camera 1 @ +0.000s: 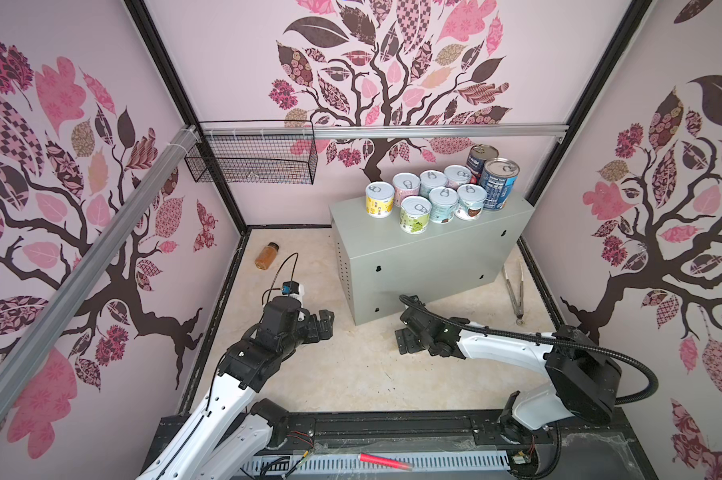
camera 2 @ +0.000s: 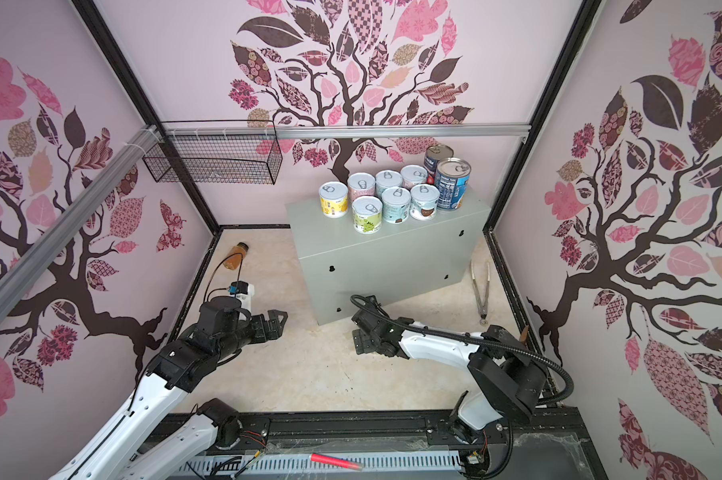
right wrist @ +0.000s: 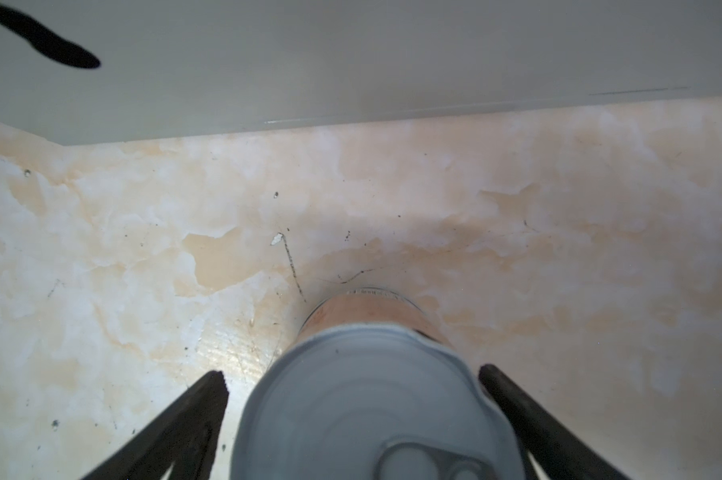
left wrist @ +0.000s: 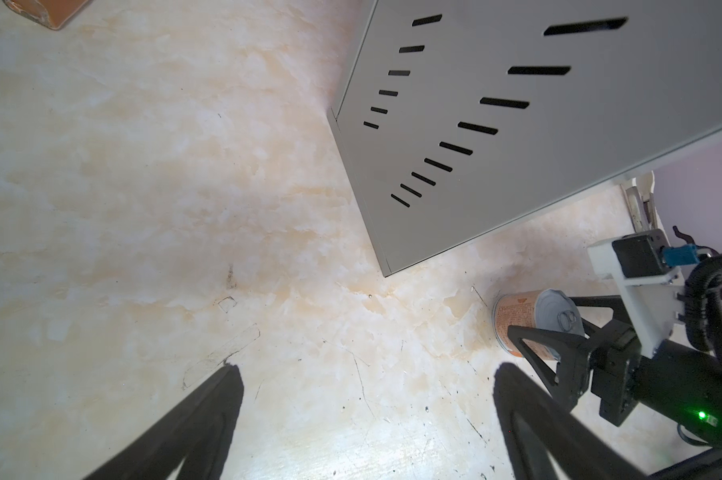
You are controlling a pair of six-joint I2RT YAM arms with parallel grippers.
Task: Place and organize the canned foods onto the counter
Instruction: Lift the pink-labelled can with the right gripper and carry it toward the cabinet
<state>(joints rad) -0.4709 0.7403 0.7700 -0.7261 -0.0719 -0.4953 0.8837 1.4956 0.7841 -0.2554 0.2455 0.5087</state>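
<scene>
Several short white-lidded cans (camera 1: 434,195) (camera 2: 386,195) stand clustered on the grey counter (camera 1: 426,257) (camera 2: 384,257), with a tall blue can (camera 1: 498,183) and a red-labelled can (camera 1: 477,160) at their right. An orange-labelled can (left wrist: 517,316) (right wrist: 372,407) stands upright on the floor by the counter's front bottom edge. My right gripper (right wrist: 351,374) (left wrist: 542,316) (camera 1: 407,332) is open around it, with a gap at one finger. The arm hides this can in both top views. My left gripper (left wrist: 369,370) (camera 1: 324,322) (camera 2: 278,320) hovers open over bare floor, left of the counter.
An amber bottle (camera 1: 266,255) (camera 2: 237,253) lies on the floor at the back left. Metal tongs (camera 1: 515,286) lie right of the counter. A black wire basket (camera 1: 251,162) hangs on the back rail. A red pen (camera 1: 382,459) rests at the front edge.
</scene>
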